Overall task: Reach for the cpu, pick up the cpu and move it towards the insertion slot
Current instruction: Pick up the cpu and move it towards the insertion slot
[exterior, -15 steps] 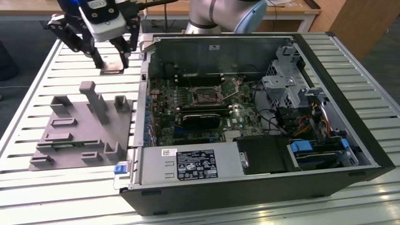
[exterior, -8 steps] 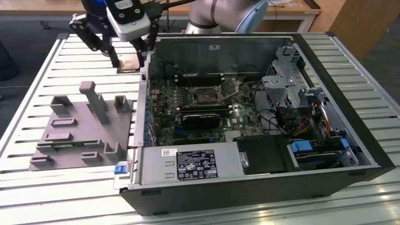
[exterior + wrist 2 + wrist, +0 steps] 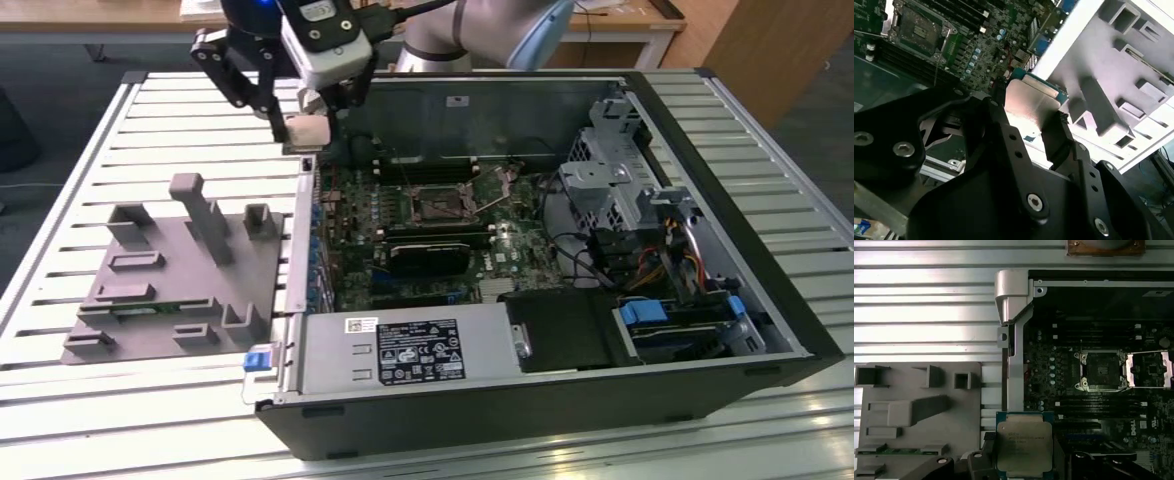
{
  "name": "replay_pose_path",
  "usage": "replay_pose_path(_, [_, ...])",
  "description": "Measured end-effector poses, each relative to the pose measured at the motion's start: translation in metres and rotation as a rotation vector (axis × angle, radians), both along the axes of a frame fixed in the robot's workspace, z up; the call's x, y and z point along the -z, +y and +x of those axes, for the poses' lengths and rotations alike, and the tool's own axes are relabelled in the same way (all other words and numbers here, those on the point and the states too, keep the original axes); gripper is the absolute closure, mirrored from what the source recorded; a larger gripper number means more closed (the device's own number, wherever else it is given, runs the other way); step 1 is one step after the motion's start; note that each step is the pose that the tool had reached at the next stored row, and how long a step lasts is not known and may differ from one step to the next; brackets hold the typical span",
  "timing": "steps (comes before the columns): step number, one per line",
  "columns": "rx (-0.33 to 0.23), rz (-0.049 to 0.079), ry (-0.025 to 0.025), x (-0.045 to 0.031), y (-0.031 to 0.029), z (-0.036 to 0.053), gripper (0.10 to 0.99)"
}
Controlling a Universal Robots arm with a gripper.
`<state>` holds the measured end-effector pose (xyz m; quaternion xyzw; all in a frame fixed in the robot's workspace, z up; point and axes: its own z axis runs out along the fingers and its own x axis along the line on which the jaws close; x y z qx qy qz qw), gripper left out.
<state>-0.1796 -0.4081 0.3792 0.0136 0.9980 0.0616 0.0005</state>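
Your black two-fingered gripper is clamped on the small square silvery-topped cpu, holding it flat by opposite edges so its underside stays free for seating. The arm hangs tilted over the open computer case's left wall, beside the grey plastic fixture. The silvery-framed insertion slot lies open on the green motherboard, apart from the chip.

Arm reaches down, fingers apparently clamped on the cpu.

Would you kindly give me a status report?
Gripper shut on silvery square cpu. Held above case edge, short of silvery metal-framed insertion slot. Path looks clear.
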Motion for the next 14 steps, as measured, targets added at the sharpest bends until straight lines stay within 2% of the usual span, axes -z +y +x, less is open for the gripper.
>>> replay_pose_path(4, [0.000,0.000,0.0001,0.0007,0.0000,0.0129,0.549])
replay_pose_path(10, [0.000,0.000,0.0000,0.0012,-0.0002,0.0270,0.549])
replay_pose_path(14, [0.000,0.000,0.0000,0.0017,-0.0003,0.0408,0.549])
